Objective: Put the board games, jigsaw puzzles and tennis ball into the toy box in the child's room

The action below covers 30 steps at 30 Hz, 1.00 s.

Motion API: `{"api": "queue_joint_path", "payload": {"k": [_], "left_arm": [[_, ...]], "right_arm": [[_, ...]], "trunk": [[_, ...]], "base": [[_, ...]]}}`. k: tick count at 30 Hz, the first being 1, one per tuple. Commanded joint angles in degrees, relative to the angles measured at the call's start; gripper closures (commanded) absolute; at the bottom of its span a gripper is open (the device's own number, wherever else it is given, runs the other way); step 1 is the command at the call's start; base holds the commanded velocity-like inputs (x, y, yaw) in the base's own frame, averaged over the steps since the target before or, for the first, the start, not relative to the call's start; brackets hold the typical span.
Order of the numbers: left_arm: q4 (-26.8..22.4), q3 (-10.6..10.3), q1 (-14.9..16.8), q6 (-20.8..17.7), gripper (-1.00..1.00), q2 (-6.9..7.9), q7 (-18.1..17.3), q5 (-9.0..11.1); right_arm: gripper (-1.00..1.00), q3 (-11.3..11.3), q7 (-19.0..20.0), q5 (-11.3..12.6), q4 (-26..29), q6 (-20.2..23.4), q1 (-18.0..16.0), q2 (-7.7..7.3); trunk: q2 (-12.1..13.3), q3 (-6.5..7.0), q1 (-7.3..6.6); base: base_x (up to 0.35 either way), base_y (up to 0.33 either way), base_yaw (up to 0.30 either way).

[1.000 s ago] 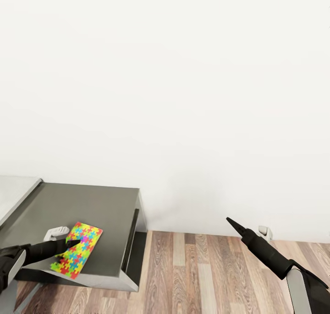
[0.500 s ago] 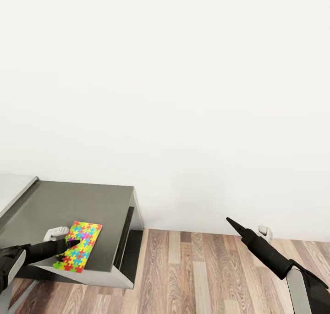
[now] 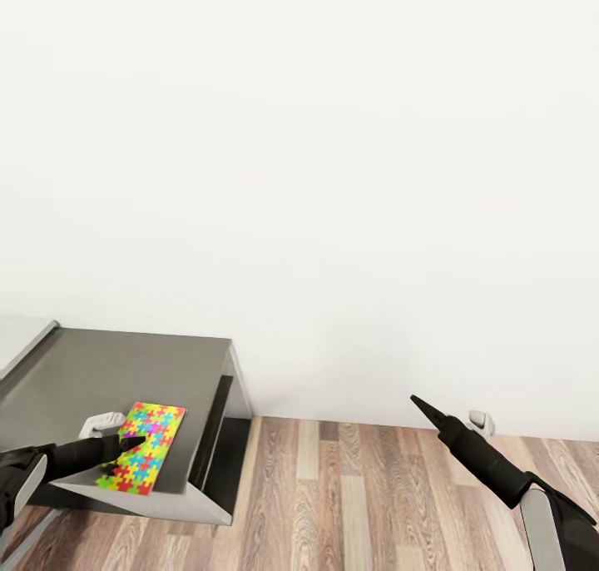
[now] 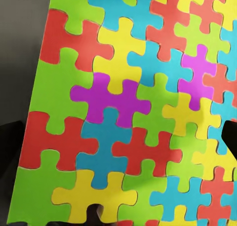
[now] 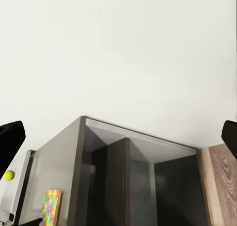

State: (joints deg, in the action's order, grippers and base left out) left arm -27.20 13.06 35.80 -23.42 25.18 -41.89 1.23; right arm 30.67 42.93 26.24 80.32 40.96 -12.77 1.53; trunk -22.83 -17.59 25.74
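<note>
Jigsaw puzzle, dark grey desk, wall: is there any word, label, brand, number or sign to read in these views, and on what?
None can be read.
The multicoloured jigsaw puzzle held at the left gripper bears only plain coloured pieces, no print.
The dark grey desk section, white wall and wood-plank floor carry no markings.
The small yellow ball shows no legible mark.

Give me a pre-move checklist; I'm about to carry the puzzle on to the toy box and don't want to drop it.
1. Left tool on the puzzle: ok, its tip is at the near edge.
2. Grip firmness: cannot tell.
3. Puzzle lifted off the table: cannot tell.
4. Right tool free: ok, open and empty over the floor.
5. Toy box position: cannot tell.
6. Tennis ball located: ok, in the right wrist view.
</note>
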Motion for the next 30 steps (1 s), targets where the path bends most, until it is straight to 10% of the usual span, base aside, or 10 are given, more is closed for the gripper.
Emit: {"api": "queue_joint_path", "payload": {"k": [1,30], "left_arm": [[0.04,0.04,-0.03,-0.69,-1.0,-0.04,-0.23,-0.26],[0.04,0.08,-0.03,-0.74,-1.0,0.02,-0.3,-0.26]], "right_arm": [[-1.0,0.13,0.14,0.13,0.01,0.35,-0.06,0.05],[-1.0,0.12,0.14,0.13,0.01,0.35,-0.06,0.05]], "trunk": [[-0.09,-0.11,0.04],[-0.09,-0.11,0.04]], "base": [[0.0,-0.134,0.0],[-0.005,-0.047,0.0]]}}
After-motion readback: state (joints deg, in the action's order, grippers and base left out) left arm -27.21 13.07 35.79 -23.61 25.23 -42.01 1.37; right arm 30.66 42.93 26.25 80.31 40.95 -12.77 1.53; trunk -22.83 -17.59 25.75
